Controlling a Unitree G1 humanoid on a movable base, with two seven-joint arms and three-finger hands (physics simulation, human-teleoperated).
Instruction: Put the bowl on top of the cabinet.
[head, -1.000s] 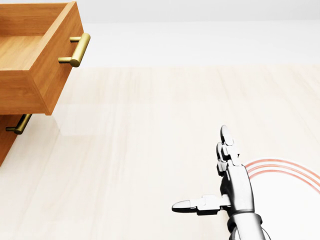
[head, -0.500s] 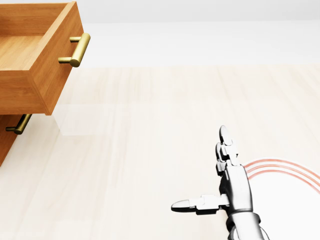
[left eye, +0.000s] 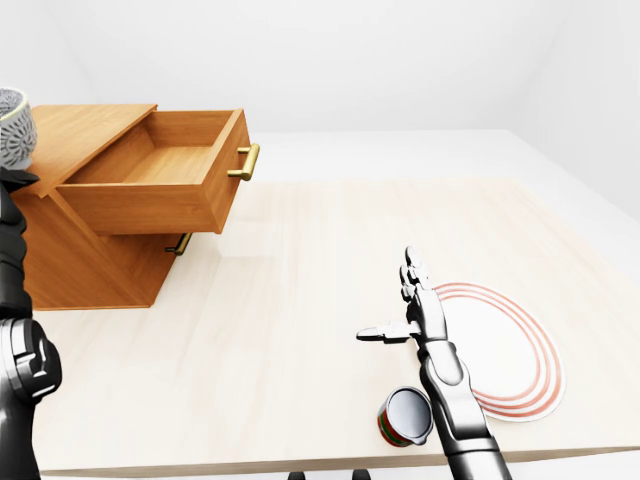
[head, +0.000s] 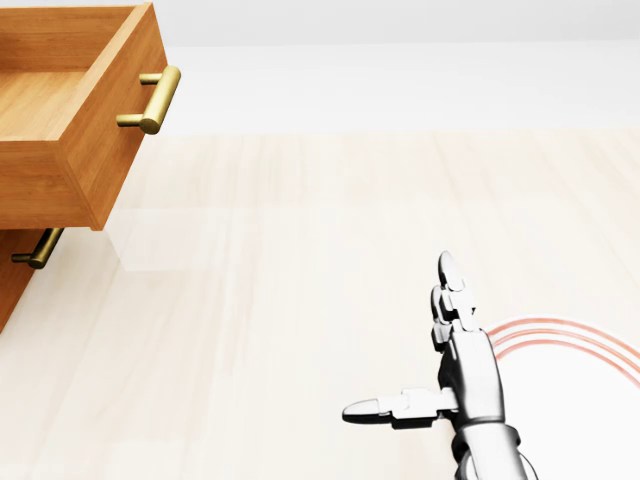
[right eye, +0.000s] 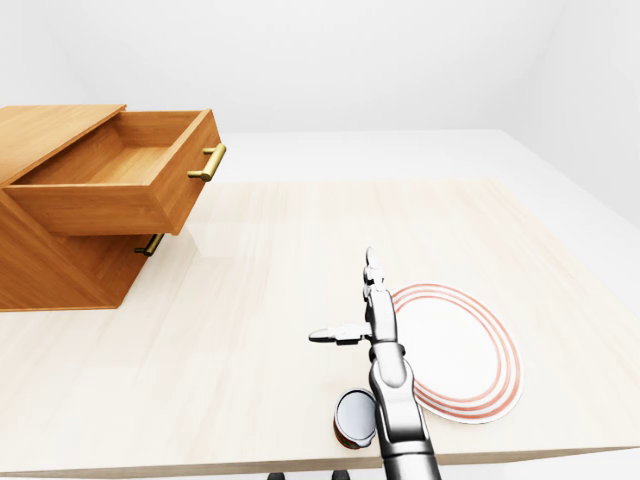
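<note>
Bowl (left eye: 12, 125) at the upper-left edge of the left-eye view, level with the cabinet (left eye: 85, 135) top.
My left arm (left eye: 12, 240) rises beneath it; the left hand's grasp is cut off by the frame, so I cannot tell whether it grips. My right hand (left eye: 412, 312) hangs empty, fingers spread, above the bench (left eye: 300, 300) beside the plate (left eye: 515, 350) and can (left eye: 405, 416). To finish well I should set the bowl flat on the top, clear of the open drawer (left eye: 160, 190), and release only once it rests.
</note>
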